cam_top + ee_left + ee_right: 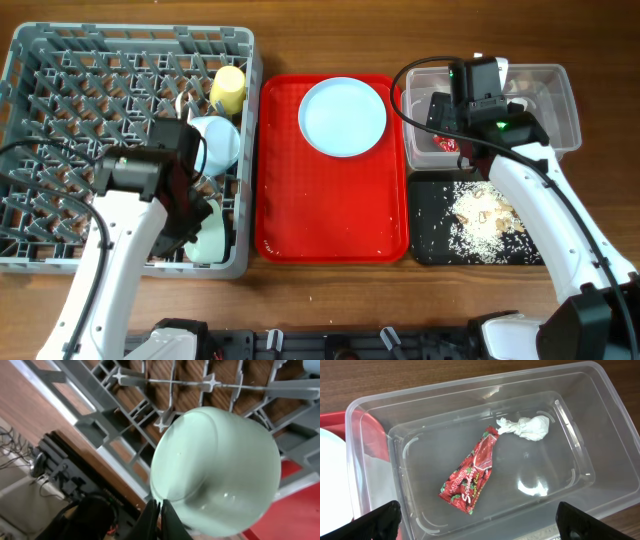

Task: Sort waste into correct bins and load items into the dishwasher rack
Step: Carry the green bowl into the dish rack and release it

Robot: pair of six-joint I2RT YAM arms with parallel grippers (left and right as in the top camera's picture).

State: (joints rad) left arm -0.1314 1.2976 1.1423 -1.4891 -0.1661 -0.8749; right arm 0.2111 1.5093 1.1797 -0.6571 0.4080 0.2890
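Overhead: red tray (330,230) is the reference. The rack (60,60) sits just left of it, with the yellow cup (228,88) in the rack's near-tray column and the green bowl (210,238) at the rack corner nearest the tray's front-left. The blue plate (343,116) lies on the tray's back half, not yet loaded. Right of the tray are the clear tub (555,100) at the back and the black tray (430,240) at the front, which holds the food scraps (483,215). I can't pick out the spoon or fork.

Left wrist: the left gripper (160,510) has its fingers pinched together on nothing, next to the bowl. The bowl is tipped on its side over the rack pegs.

Right wrist: the right gripper (477,515) is spread wide and empty, hovering over the tub. The wrapper (470,477) and tissue (525,427) lie apart on the tub floor.

Judgement: the waste looks sorted and the step in hand is seating the bowl. Next, the bowl needs to settle between pegs. After that comes the plate, which lies flat on the tray, so it will need an edge grip.
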